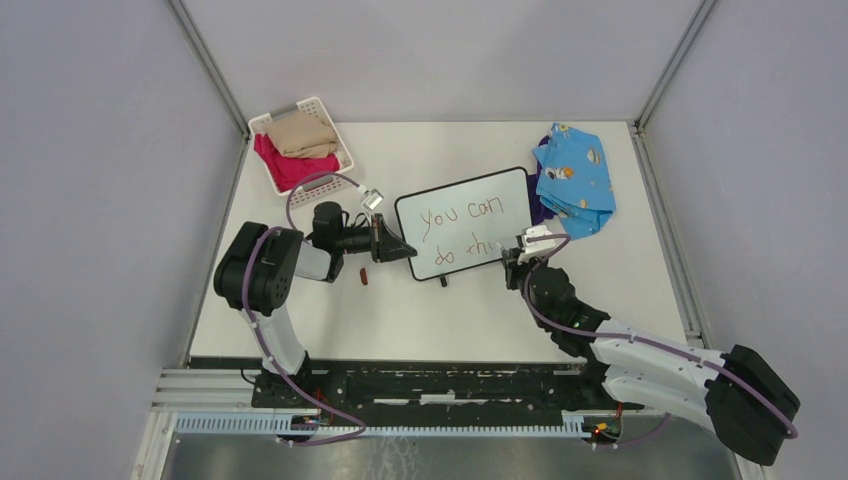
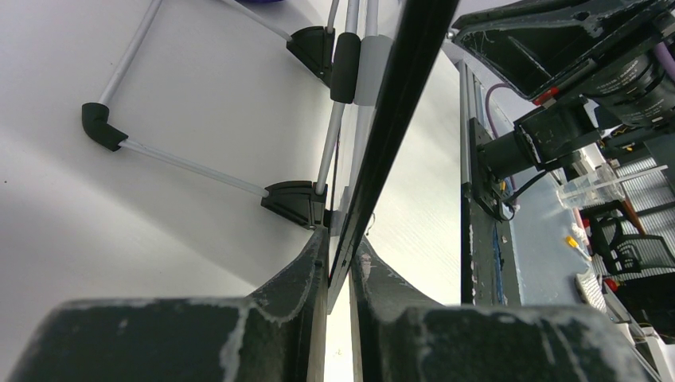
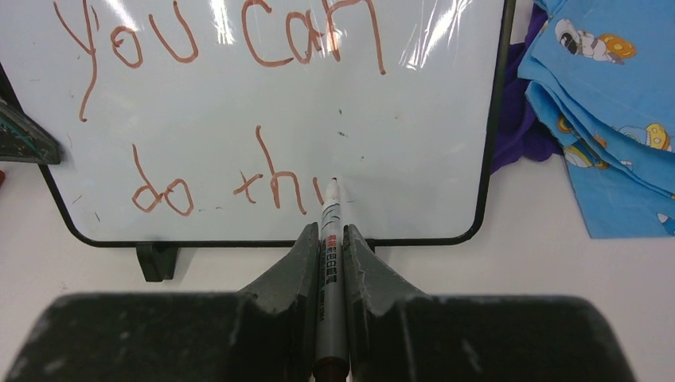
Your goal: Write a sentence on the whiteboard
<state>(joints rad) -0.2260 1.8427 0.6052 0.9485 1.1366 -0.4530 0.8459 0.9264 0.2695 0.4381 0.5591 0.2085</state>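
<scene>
Left fingers [image 2: 341,243]: pinched on the left edge of the whiteboard [image 1: 465,222], black frame running between the pads. Right fingers [image 3: 330,232]: pressed together on a marker [image 3: 332,278], barrel upright in the grip, tip at or on the board just after the last stroke; contact can't be confirmed from this view. Board location: mid table [image 1: 450,310], between my two arms, its right side just beside a blue printed cloth [image 1: 575,180] with a purple cloth [image 3: 517,135] under it. Judged status: sentence part done, 2nd line in progress. Risks: (1) board is secured at one edge only, so too much tip pressure on the far side could pivot or push it back, giving broken or skewed strokes; (2) marker is gripped on the barrel only, so side load may tilt it or slide it in the pads; (3) limited white space left before the right frame, so remaining letters may crowd or run off; (4) right fingers passing low over fresh ink may smear it; (5) a cloth edge could foul the right frame if the board shifts. Board condition: white face, thin black frame, rounded corners, one black foot [image 3: 155,261] seen at lower left. Reddish-brown text reads "you can" above, "do thi" below. Few dark specks mid-face; streaky glare along the top.
</scene>
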